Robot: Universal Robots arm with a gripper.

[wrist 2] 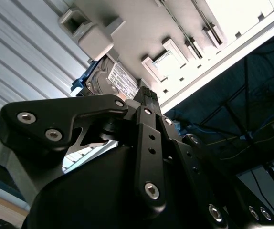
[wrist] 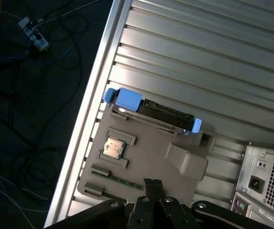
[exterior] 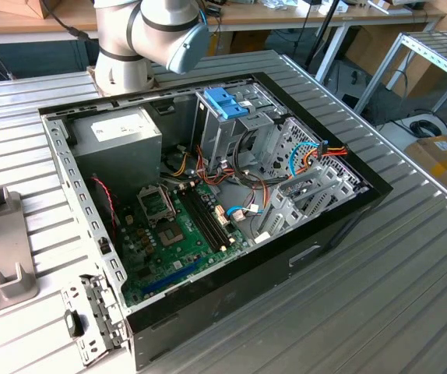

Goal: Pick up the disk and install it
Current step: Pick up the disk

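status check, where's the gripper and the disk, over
gripper shut, empty. disk standing on edge in grey tray, not yet picked up. nothing between them.

Place: robotics lab or electronics workshop.
Work surface: ribbed aluminium table (exterior: pixel 410 265) carrying an opened computer case (exterior: pixel 286 265).
Machinery: robot arm (exterior: pixel 142 31) mounted at the table's edge.
Surroundings: wooden workbenches (exterior: pixel 270 15), metal rack (exterior: pixel 441 54), loose cables (wrist: pixel 27 95) on the dark floor.
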